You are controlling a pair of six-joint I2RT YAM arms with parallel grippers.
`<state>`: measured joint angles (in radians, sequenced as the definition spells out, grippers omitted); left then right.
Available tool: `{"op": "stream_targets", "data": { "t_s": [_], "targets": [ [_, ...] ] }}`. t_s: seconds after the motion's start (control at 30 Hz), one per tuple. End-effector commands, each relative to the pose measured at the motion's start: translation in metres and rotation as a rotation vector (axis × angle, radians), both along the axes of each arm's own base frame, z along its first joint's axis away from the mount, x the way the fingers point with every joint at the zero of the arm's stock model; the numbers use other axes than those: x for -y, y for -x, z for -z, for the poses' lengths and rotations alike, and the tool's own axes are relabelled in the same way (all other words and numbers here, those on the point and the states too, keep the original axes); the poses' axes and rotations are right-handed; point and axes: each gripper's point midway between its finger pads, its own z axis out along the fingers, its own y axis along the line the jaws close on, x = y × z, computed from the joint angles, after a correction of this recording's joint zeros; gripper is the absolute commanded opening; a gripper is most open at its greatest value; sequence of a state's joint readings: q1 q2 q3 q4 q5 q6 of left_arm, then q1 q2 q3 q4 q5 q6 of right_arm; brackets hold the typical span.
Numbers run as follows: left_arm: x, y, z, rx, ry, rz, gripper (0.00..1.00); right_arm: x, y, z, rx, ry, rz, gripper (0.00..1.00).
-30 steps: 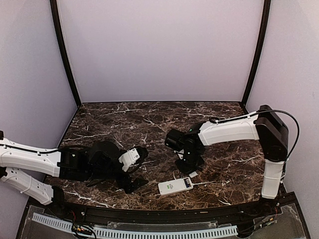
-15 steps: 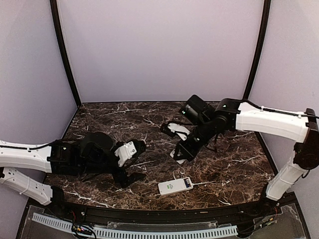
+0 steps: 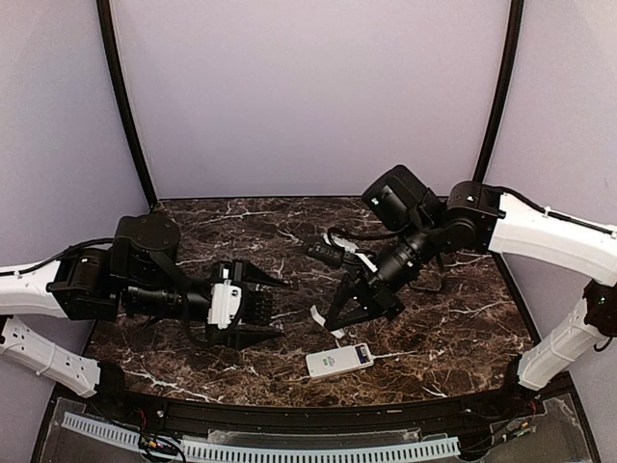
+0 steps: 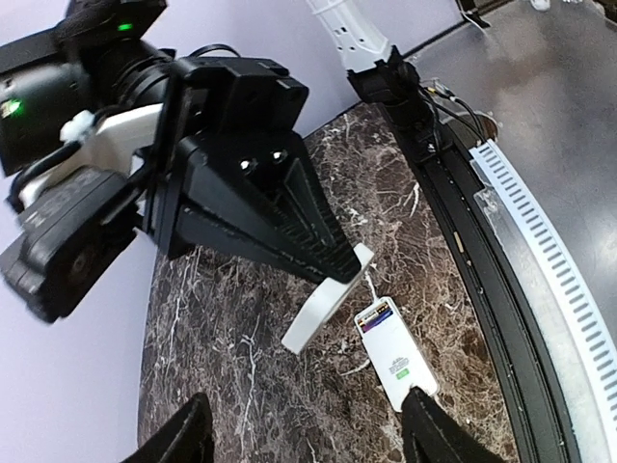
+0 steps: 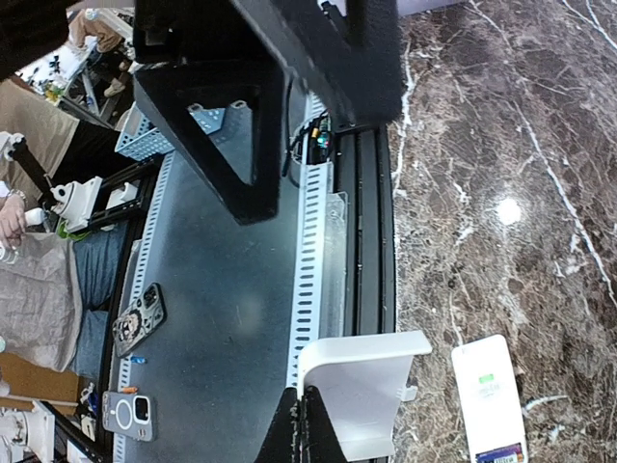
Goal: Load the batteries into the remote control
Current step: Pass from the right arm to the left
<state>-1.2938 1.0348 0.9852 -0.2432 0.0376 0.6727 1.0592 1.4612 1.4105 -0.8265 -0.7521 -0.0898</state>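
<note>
We see a table (image 3: 463, 328) of dark brown marble with thin white veins. The remote (image 3: 339, 360) is white, with a small green mark and a dark bluish end. The cover (image 5: 362, 386) is plain white. The left gripper (image 3: 281, 307) and right gripper (image 3: 337, 316) are black, and the walls (image 3: 308, 96) are pale lilac.

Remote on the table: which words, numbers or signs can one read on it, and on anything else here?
Remote: small print, a green mark and a dark band; too blurred to read.
White plate in the right tool: no text visible.
Elsewhere: nothing readable.
</note>
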Motion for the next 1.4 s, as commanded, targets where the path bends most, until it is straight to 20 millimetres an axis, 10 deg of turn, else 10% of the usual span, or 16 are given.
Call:
{"op": "stream_targets", "data": {
  "t_s": [0.0, 1.37],
  "targets": [
    [0.01, 0.007, 0.011, 0.139, -0.139, 0.124, 0.63, -0.006, 0.019, -0.024, -0.002, -0.097, -0.074, 0.0],
    [0.035, 0.023, 0.018, 0.08, -0.112, 0.233, 0.03, -0.023, 0.025, -0.026, 0.044, -0.088, -0.102, 0.0]
  ]
}}
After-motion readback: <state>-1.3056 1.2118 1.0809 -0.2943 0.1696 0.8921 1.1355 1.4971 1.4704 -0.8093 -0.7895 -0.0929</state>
